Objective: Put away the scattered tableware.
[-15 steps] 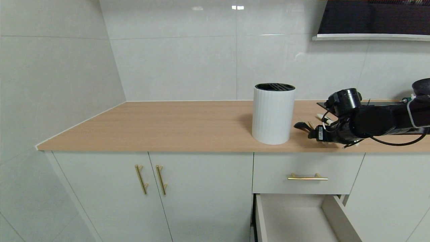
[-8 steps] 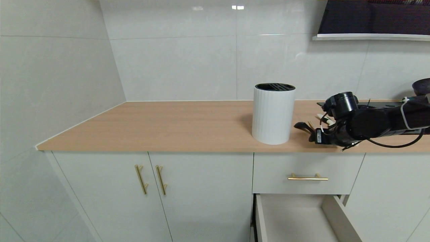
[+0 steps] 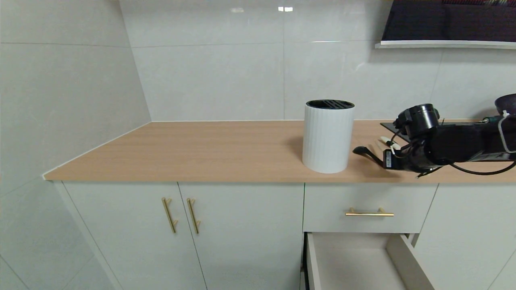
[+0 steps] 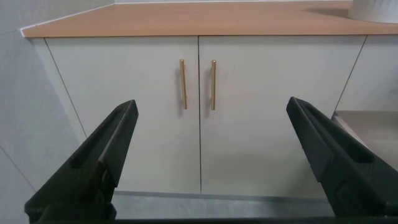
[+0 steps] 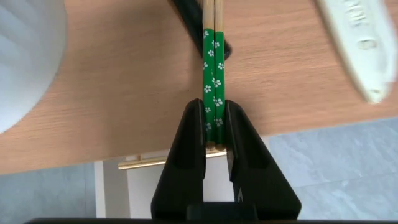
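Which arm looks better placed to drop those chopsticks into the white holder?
Right. The right gripper is shut on the chopsticks, close beside the white holder on the counter. The left gripper hangs open lower down, facing the cabinet doors, holding nothing.

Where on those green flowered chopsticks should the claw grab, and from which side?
At the green flowered end, as the right claw does now: the chopsticks sit side by side with that end toward the front edge of the counter, so coming in from the front, one finger on each outer side, presses the pair together.
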Tool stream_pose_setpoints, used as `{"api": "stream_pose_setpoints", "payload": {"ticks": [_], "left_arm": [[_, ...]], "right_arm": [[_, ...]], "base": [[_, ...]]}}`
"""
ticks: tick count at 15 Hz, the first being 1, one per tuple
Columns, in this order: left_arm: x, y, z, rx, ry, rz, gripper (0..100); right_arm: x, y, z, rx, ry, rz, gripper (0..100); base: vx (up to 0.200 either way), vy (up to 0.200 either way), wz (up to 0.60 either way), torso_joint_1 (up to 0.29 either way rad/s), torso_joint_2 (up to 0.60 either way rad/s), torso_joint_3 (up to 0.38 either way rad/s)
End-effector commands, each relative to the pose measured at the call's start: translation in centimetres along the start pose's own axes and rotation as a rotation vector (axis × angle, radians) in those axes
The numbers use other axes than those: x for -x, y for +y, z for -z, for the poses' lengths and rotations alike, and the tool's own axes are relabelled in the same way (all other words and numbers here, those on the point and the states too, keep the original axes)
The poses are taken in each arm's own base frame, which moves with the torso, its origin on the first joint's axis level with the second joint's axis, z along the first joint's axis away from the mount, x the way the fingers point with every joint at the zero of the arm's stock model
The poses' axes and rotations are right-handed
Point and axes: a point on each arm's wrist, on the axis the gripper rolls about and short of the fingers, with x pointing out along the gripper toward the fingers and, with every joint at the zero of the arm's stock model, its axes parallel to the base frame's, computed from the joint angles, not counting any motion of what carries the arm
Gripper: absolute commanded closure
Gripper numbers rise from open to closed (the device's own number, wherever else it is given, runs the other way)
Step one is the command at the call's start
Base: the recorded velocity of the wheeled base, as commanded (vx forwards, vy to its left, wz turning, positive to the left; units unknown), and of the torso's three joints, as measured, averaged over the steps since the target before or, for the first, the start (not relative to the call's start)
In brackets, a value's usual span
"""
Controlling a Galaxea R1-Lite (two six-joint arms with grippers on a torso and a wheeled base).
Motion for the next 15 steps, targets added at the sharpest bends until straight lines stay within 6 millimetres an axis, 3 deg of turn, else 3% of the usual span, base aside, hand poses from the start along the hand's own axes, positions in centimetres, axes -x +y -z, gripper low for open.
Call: {"api": "stream_pose_setpoints", "payload": {"ticks": [1, 2, 5, 7, 9, 10, 12, 15], "left_arm": [[0.0, 0.0, 0.0, 0.000, -0.001, -0.001, 0], [0.0, 0.0, 0.0, 0.000, -0.001, -0.001, 0], [0.0, 0.0, 0.0, 0.000, 0.000, -0.001, 0], [0.0, 0.0, 0.0, 0.000, -0.001, -0.001, 0], [0.0, 0.0, 0.0, 0.000, 0.000, -0.001, 0], [0.0, 0.0, 0.0, 0.000, 0.000, -0.001, 0], [0.0, 0.0, 0.0, 0.000, -0.001, -0.001, 0], [0.0, 0.0, 0.0, 0.000, 0.000, 0.001, 0]], "right_arm": [[5.9, -1.6, -0.6, -0.029, -0.077, -0.019, 100], [6.6, -1.8, -0.5, -0.035, -0.084, -0.021, 100], [12.2, -3.2, 0.9, -0.129, -0.134, -0.069, 100], [15.6, -3.7, 2.6, -0.111, -0.137, -0.121, 100], [17.7, -4.3, 3.8, -0.089, -0.112, -0.136, 100], [19.9, -4.7, 5.2, -0.058, -0.059, -0.181, 100], [21.1, -5.4, 6.4, -0.045, -0.023, -0.250, 100], [21.2, -5.9, 7.9, 0.020, -0.003, -0.253, 100]], "base": [[0.000, 0.000, 0.00, 0.000, 0.00, 0.000], [0.000, 0.000, 0.00, 0.000, 0.00, 0.000], [0.000, 0.000, 0.00, 0.000, 0.00, 0.000], [0.000, 0.000, 0.00, 0.000, 0.00, 0.000], [0.000, 0.000, 0.00, 0.000, 0.00, 0.000], [0.000, 0.000, 0.00, 0.000, 0.00, 0.000], [0.000, 0.000, 0.00, 0.000, 0.00, 0.000], [0.000, 0.000, 0.00, 0.000, 0.00, 0.000]]}}
